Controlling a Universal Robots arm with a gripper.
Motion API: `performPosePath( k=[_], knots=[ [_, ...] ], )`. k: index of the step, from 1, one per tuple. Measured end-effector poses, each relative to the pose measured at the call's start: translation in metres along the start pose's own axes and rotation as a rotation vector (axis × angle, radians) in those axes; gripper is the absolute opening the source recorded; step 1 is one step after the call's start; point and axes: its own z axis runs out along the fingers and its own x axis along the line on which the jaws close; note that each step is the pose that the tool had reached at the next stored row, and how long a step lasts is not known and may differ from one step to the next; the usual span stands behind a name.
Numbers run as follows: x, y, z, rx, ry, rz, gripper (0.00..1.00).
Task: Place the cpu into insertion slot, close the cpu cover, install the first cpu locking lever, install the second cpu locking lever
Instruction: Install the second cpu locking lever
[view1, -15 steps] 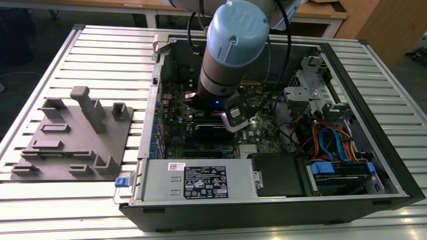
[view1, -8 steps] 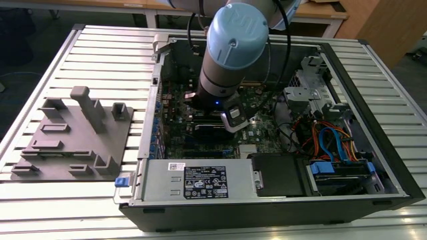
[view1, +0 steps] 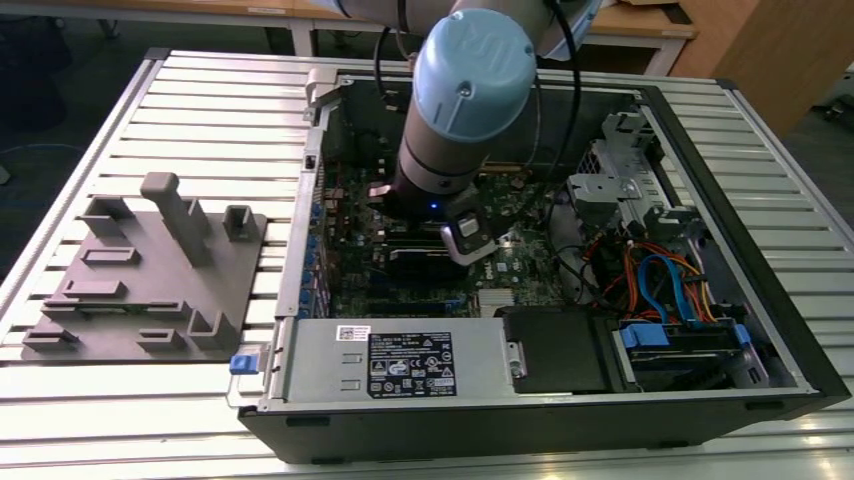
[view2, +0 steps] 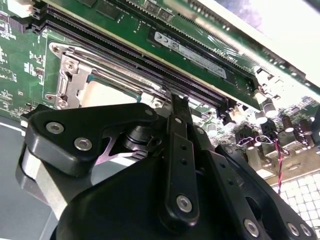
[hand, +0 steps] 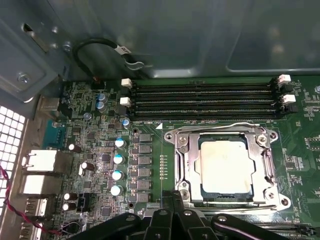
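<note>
Silvery and stiff, the cpu cover (hand: 226, 167) lies closed over the cpu (hand: 222, 166) seated in the insertion slot (hand: 186, 165) on the green motherboard (hand: 150, 150), its thin springy levers best caught at their ends, while the gripper (hand: 172, 202), fingers together and empty, hovers just beside the socket's edge.

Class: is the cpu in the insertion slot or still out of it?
In. In the first wrist view the cpu lies flat inside the insertion slot, with the cpu cover framing its silvery top.
</note>
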Motion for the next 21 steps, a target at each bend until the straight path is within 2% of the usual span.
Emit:
performPosePath(
  k=[9, 14, 17, 21],
  knots=[
    [0.0022, 0.0003, 0.0018, -0.0054, 0.0, 0.0, 0.1],
    [0.0035, 0.0005, 0.0014, -0.0053, 0.0001, 0.0, 0.1],
    [0.0041, 0.002, -0.0027, -0.0053, 0.0001, 0.0, 0.1],
    [0.0055, 0.0054, -0.0118, -0.0054, 0.0001, 0.0, 0.1]
  ],
)
